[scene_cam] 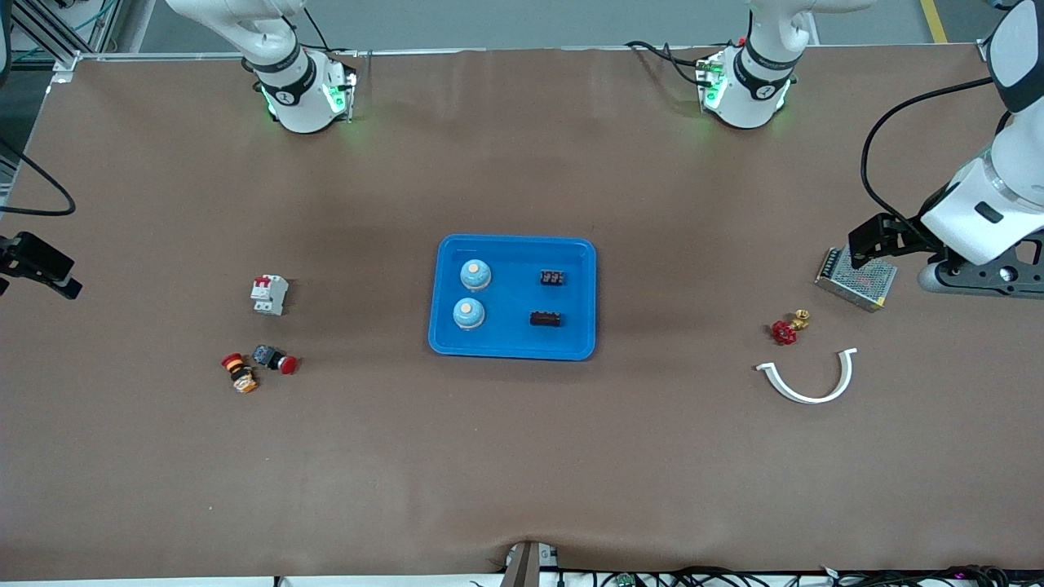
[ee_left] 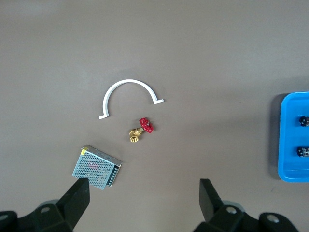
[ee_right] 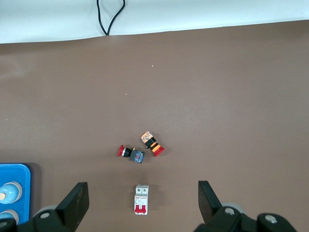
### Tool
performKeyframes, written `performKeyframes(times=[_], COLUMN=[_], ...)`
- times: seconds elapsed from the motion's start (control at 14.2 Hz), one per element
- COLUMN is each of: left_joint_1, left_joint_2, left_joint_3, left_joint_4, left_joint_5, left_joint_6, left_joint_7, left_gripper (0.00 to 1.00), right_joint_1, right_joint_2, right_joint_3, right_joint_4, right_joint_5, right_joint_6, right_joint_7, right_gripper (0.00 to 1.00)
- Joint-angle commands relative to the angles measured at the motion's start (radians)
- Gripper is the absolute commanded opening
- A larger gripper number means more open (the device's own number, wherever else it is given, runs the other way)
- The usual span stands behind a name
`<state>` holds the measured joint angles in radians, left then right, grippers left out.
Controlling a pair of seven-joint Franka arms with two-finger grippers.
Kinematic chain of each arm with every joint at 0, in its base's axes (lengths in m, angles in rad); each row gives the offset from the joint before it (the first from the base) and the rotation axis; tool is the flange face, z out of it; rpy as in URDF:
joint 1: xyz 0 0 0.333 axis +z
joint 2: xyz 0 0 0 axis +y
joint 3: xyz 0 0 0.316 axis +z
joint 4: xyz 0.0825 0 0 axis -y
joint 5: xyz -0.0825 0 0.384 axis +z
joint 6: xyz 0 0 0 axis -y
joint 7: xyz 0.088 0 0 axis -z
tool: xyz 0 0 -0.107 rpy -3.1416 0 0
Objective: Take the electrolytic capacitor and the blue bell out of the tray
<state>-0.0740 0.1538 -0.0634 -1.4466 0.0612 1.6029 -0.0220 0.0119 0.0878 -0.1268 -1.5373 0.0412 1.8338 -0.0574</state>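
Two blue bells with beige tops (scene_cam: 475, 275) (scene_cam: 468, 314) stand in the blue tray (scene_cam: 514, 261) at the table's middle. Two black capacitors (scene_cam: 553, 278) (scene_cam: 546, 319) lie in the same tray, toward the left arm's end. My left gripper (scene_cam: 869, 244) is open and empty over a metal power supply (scene_cam: 856, 280), well away from the tray. In the left wrist view the gripper (ee_left: 143, 200) shows the tray's edge (ee_left: 294, 137). My right gripper (scene_cam: 37, 265) is open and empty at the right arm's end of the table. In its wrist view the gripper (ee_right: 141, 203) is over a white circuit breaker (ee_right: 141, 199).
A red-handled brass valve (scene_cam: 787, 328) and a white curved strip (scene_cam: 811, 379) lie near the power supply. The circuit breaker (scene_cam: 269, 294) and two push buttons (scene_cam: 275, 359) (scene_cam: 239, 372) lie toward the right arm's end. Wide bare table surrounds the tray.
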Motion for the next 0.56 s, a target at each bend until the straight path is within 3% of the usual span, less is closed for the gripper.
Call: performKeyframes(times=[0.0,0.49], left_joint_1=[-0.004,-0.017], left_joint_2=[-0.005,-0.005], left_joint_3=[-0.006,-0.015], left_joint_4=[0.003,0.003], left_joint_5=[0.022,0.011], left_joint_6=[-0.001,-0.005], left_joint_7=[-0.009,-0.024], left_gripper=[1.0,1.0], right_joint_1=[-0.007,-0.01], right_joint_2=[0.001,0.003], right_joint_3=[0.006,0.006], right_joint_4=[0.011,0.011], right_joint_5=[-0.004,0.002], right_joint_6=[-0.01,-0.01], right_joint_7=[0.005,0.004], right_gripper=[1.0,1.0])
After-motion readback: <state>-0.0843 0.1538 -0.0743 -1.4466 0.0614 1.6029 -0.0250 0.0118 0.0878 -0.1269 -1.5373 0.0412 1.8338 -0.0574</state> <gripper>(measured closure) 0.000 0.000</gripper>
